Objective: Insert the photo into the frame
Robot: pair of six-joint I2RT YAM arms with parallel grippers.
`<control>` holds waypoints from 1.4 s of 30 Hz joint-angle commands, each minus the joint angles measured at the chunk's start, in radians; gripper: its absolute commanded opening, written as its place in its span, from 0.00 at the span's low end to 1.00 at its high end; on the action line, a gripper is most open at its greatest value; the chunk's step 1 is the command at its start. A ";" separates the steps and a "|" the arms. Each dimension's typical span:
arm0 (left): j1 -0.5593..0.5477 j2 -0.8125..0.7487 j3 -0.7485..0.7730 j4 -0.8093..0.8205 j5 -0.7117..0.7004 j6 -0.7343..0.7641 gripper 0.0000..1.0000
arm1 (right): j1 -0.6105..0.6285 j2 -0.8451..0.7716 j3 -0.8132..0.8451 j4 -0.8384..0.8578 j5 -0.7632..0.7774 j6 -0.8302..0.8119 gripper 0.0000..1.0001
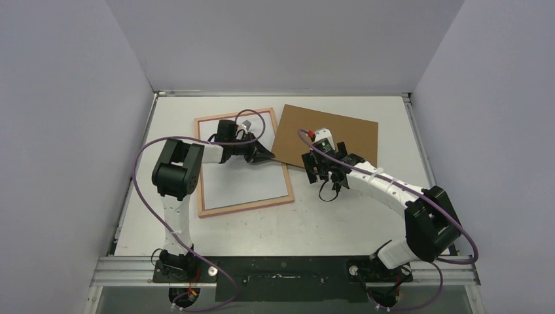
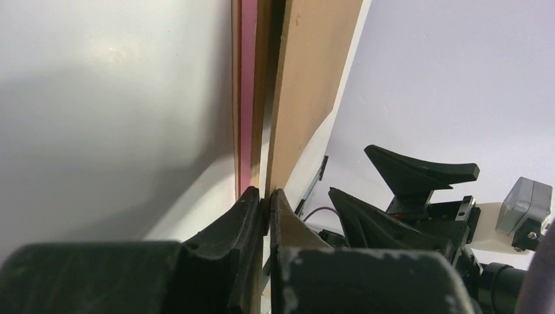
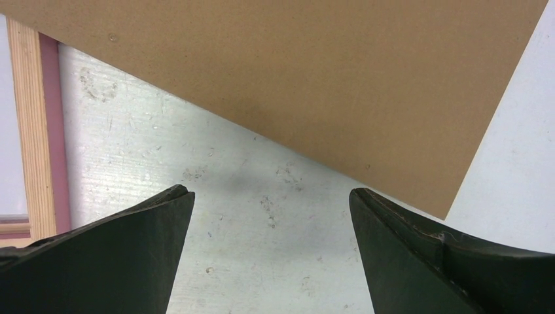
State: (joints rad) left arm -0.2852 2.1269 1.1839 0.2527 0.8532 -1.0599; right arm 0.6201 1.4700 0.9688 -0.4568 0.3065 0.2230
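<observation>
Frame (image 1: 245,205): one, thin rectangle, pale wood back up, pink at the edge; flat on the table (image 1: 275,232), left of centre, long axis near-to-far, near end swung slightly right.
Photo (image 1: 242,183): one, white back up, inside the frame.
Brown board (image 1: 347,134): one, just right of the frame.
Left claw (image 1: 265,155): closed where the frame's right edge meets the board's corner; which it pinches, cannot tell.
Right claw (image 1: 325,175): wide apart, holding nothing.
</observation>
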 commanded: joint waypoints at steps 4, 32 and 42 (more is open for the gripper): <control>0.016 -0.019 0.038 0.101 0.056 -0.090 0.00 | 0.071 -0.005 0.056 0.025 0.082 -0.089 0.93; 0.072 -0.220 0.134 -0.251 0.127 -0.160 0.00 | 0.216 0.257 0.114 0.213 0.404 -0.747 0.55; 0.086 -0.240 0.138 -0.327 0.140 -0.143 0.00 | 0.225 0.254 0.032 0.485 0.498 -0.888 0.46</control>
State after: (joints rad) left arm -0.2104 1.9556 1.2697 -0.0383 0.9527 -1.2190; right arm 0.8333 1.7447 1.0412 -0.1352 0.7197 -0.5823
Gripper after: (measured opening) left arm 0.032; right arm 0.510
